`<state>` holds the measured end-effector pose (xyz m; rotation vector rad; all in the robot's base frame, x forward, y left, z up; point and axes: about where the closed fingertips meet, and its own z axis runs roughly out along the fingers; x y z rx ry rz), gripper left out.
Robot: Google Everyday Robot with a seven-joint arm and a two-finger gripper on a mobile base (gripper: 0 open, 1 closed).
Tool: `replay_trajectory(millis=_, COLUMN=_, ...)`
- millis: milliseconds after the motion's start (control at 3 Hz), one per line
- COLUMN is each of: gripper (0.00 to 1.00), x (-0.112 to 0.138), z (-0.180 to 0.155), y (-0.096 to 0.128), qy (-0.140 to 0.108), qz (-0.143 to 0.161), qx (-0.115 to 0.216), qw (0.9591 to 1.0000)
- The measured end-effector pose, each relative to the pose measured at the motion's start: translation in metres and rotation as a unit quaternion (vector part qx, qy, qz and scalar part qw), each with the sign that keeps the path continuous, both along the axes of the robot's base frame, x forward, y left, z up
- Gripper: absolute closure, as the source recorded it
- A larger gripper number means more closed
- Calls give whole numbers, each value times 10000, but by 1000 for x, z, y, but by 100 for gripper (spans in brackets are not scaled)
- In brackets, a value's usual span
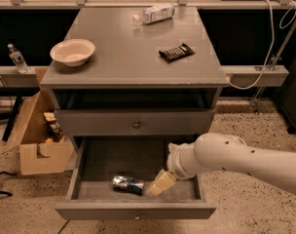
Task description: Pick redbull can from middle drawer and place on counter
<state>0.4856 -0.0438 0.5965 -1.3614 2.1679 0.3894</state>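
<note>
The redbull can lies on its side on the dark floor of the open middle drawer, near the front and left of centre. My gripper reaches down into the drawer from the right on a white arm, its cream tip just right of the can and close to it. The counter is the grey cabinet top above.
On the counter stand a cream bowl at the left, a dark snack bar at the right and a clear water bottle lying at the back. The drawer above is closed. A cardboard box sits on the floor to the left.
</note>
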Motion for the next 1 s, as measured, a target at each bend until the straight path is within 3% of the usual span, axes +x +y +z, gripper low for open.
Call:
replay_trajectory(millis=667, gripper=0, x=39, z=-69, y=17, qy=208, qz=-15, qx=55, qw=9998)
replay_trajectory(millis=1000, gripper=0, x=58, z=-104, y=31, qy=186, qz=32, qx=-37, qw=9998)
